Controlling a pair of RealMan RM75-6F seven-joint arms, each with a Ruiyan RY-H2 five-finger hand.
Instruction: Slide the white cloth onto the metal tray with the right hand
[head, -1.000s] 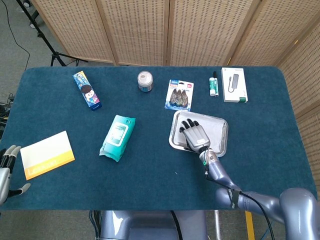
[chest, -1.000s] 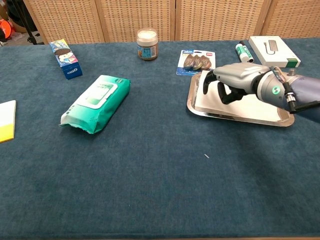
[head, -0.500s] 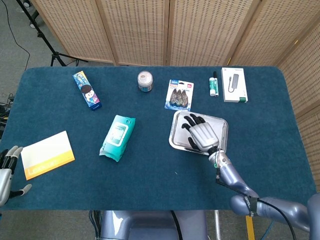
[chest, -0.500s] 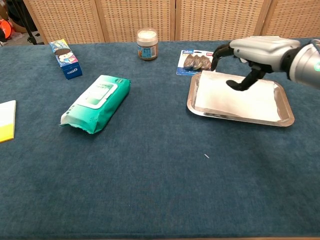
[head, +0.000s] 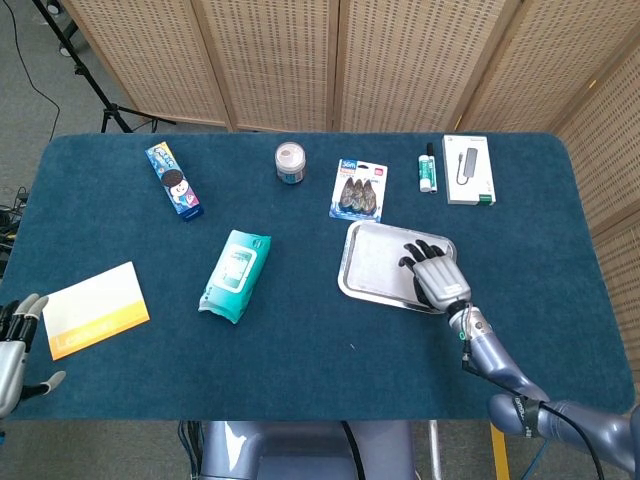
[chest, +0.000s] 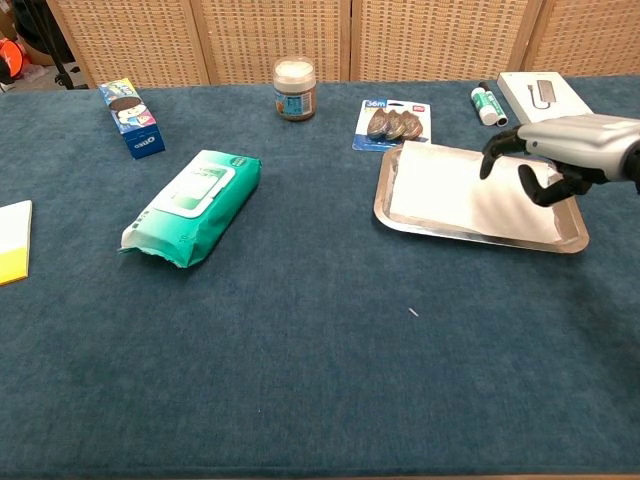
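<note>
A metal tray (chest: 383, 213) sits on a blue-carpeted table (head: 300, 340), and everything here is placed relative to that tray. The tray is empty, its bare floor shiny. The right hand (chest: 560, 160) hovers above the tray's right end, fingers (chest: 492, 155) spread apart and curved downward, grasping nothing and clear of the tray. In the head view the same hand (head: 436, 275) covers the tray's right part.

Just behind the tray lies a blister pack (head: 357, 189) of small dark items. Behind the tray's right end are a marker (head: 427, 168) and a white box (head: 469, 169). Further behind and to the left stands a small jar (head: 290, 162). A green wipes packet (head: 233, 273) lies left of the tray; a blue snack box (head: 174, 180) and a yellow-and-white pad (head: 95, 309) sit much further left. The left hand (head: 14, 345) hovers at the table's far left edge, well apart from the tray, fingers apart and empty.
</note>
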